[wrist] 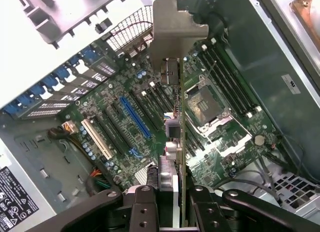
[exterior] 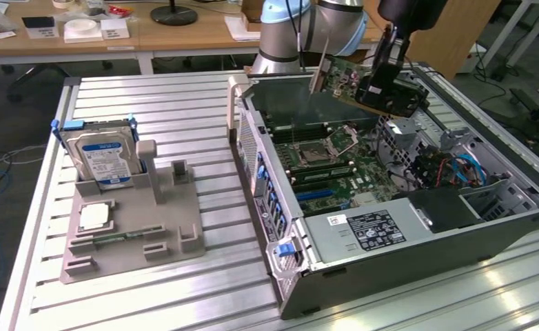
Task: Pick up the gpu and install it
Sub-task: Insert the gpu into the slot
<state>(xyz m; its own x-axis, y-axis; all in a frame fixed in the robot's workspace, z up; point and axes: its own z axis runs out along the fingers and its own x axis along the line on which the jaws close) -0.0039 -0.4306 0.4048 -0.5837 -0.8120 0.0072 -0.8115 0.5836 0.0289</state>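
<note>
In the exterior view, the gripper [exterior: 382, 88] hangs above the open computer case [exterior: 417, 256] with its fingers clamped on the gpu [exterior: 348, 77]. The card is tilted and well clear of the motherboard [exterior: 343, 176] beneath it. Its metal end bracket [exterior: 318, 71] points toward the case side with the blue clips. The case lies on its side on the slatted metal table [exterior: 159, 103], with the power supply [exterior: 366, 231] at its near end. On the exterior view's left, apart from the case, stands a grey holder [exterior: 164, 221]. It carries an upright, blue-labelled hard drive [exterior: 99, 155] and, in front of that, a small square processor chip [exterior: 95, 217] lying flat.

In the wrist view, the gpu [wrist: 180, 137] shows edge-on as a narrow strip running away from the camera and ending in its pale bracket [wrist: 175, 30]. The gripper [wrist: 172, 212] is closed around it — one of the dark fingers [wrist: 144, 209] presses each face of the card. Under the card lies the motherboard [wrist: 235, 137]. The long blue slot [wrist: 135, 117] is off to one side of the card's edge, and the processor socket [wrist: 206, 103] is on the other side. The card touches neither — it hangs above the board.
</note>
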